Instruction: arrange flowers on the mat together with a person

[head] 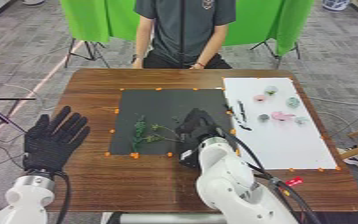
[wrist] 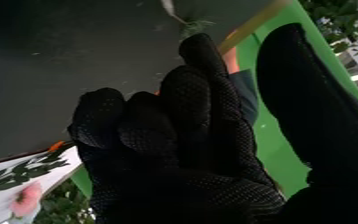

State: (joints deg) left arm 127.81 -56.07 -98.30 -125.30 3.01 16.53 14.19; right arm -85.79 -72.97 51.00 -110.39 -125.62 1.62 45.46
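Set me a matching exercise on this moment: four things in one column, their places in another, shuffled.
Things:
1. left hand
2. right hand
3. green sprigs
4. pink flowers

Places:
A. on the white sheet
B. left part of the dark mat
C. beyond the dark mat's left edge
D. at the dark mat's right part

Right pairs: 1-C, 2-D, 3-B, 4-A
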